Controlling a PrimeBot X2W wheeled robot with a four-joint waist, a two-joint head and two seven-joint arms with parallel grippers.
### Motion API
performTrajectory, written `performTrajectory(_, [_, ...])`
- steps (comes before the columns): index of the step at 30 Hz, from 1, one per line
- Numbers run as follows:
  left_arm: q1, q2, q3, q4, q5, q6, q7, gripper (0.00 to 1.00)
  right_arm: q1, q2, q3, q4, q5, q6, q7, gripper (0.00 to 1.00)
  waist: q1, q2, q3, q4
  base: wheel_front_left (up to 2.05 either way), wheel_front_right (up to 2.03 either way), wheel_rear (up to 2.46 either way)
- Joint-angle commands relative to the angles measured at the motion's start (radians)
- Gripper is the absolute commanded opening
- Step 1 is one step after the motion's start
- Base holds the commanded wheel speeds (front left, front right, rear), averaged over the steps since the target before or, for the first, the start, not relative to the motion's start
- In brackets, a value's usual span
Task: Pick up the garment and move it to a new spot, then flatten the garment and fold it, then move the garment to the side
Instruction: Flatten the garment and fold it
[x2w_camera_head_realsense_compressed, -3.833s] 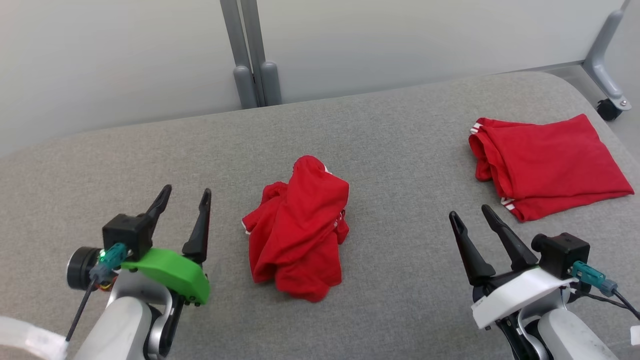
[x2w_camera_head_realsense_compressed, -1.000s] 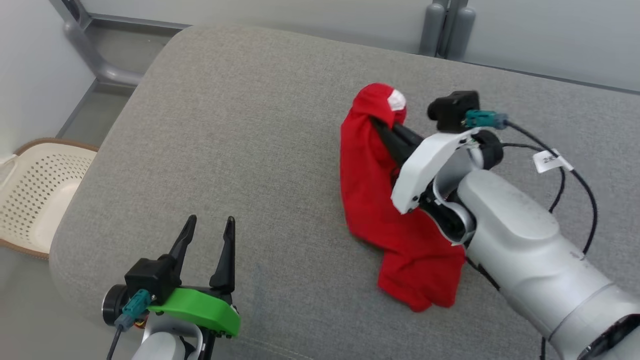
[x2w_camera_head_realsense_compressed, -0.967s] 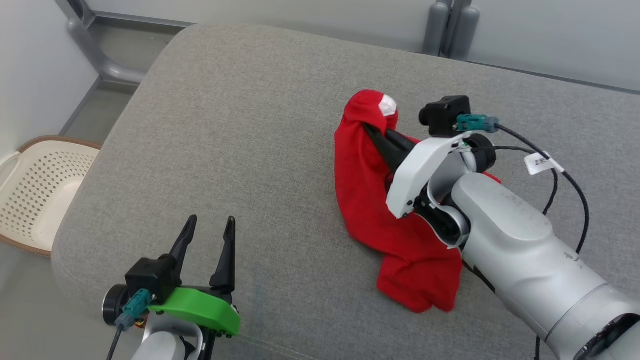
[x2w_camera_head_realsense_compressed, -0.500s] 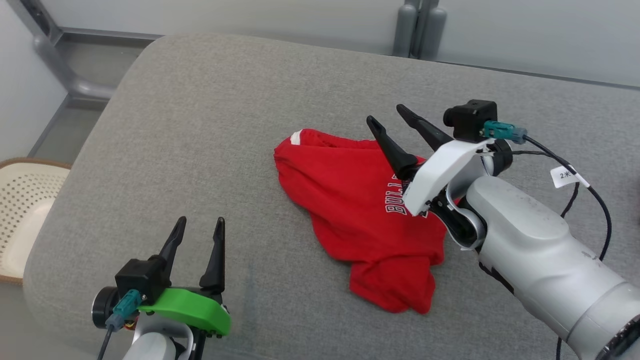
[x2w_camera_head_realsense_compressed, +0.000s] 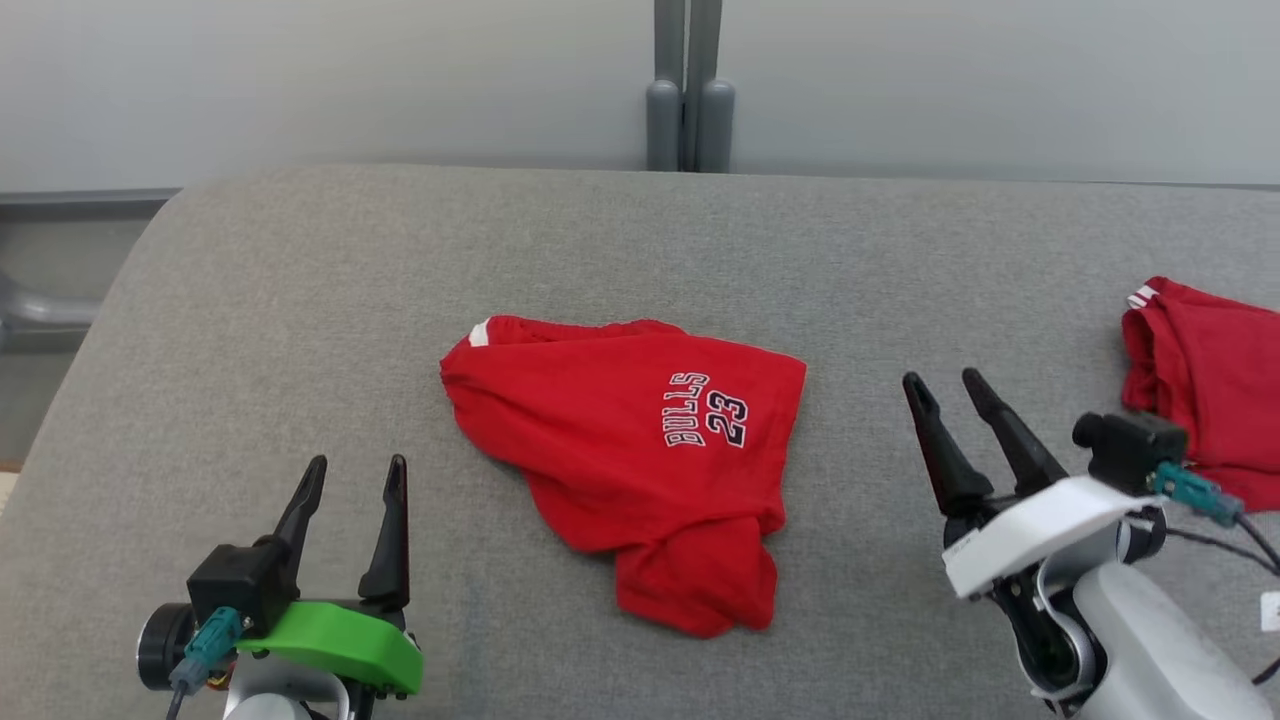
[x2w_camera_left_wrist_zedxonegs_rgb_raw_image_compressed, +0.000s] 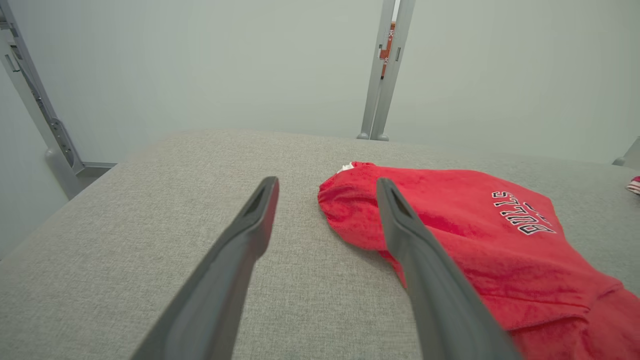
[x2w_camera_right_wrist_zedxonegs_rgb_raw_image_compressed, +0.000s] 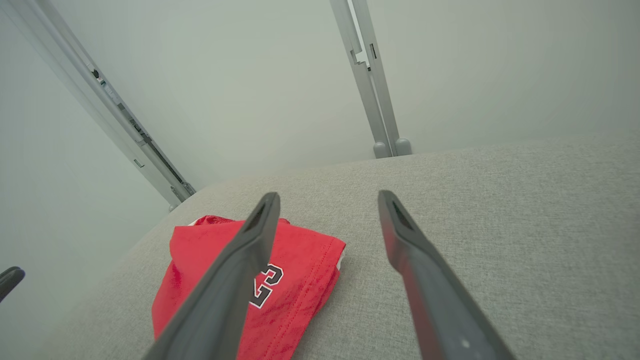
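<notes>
The grey padded surface (x2w_camera_head_realsense_compressed: 300, 280) is carrying everything here. The red shirt (x2w_camera_head_realsense_compressed: 600, 440) is lying on it in a loose heap between the two grippers, a little ahead of their fingertips and touching neither. It is looking light, soft and limp (thin knit, judging by how it is slumping), so it will probably sag and bunch wherever it is lifted, though it should not slide much on the woven cover. For flattening, the outer edges are likely the best holds. One is the corner nearest the left gripper (x2w_camera_head_realsense_compressed: 357, 465), where a bit of white trim (x2w_camera_head_realsense_compressed: 481, 333) is showing. The other is the stitched edge facing the right gripper (x2w_camera_head_realsense_compressed: 940, 378). The shirt is lying printed side up, creased, with one end bunching and doubling over nearest the robot. A second red garment (x2w_camera_head_realsense_compressed: 1200, 390) is lying folded out past the right gripper's outer side, well apart from the shirt. Both grippers are hovering with fingers spread wide, holding nothing. The lettering "BULLS 23" (x2w_camera_head_realsense_compressed: 705, 408) is sitting toward the right gripper's side of the shirt.
</notes>
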Motion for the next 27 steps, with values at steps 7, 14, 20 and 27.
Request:
performTrajectory(7, [0.027, 0.014, -0.005, -0.024, -0.005, 0.010, 0.016, 1.00, 0.064, 0.023, -0.021, -0.038, -0.043, 0.000, 0.025, 1.00, 0.0000, -0.0001, -0.022, -0.062, 0.00, 0.00, 0.00])
performTrajectory(14, [-0.018, 0.008, -0.023, -0.037, 0.001, 0.000, 0.028, 1.00, -0.089, 0.032, 0.029, 0.082, 0.004, 0.000, 0.120, 1.00, 0.0000, -0.0001, 0.042, 0.005, 0.00, 0.00, 0.00])
performTrajectory(20, [-0.056, -0.002, -0.029, -0.029, 0.002, -0.005, 0.024, 1.00, -0.239, 0.047, 0.084, 0.262, 0.131, 0.000, 0.233, 1.00, 0.0000, -0.0001, 0.113, 0.082, 0.00, 0.00, 0.00])
performTrajectory(27, [-0.083, -0.008, -0.030, -0.016, 0.004, -0.010, 0.015, 1.00, -0.342, 0.058, 0.157, 0.416, 0.245, 0.000, 0.336, 1.00, 0.0000, -0.0001, 0.161, 0.145, 0.00, 0.00, 0.00])
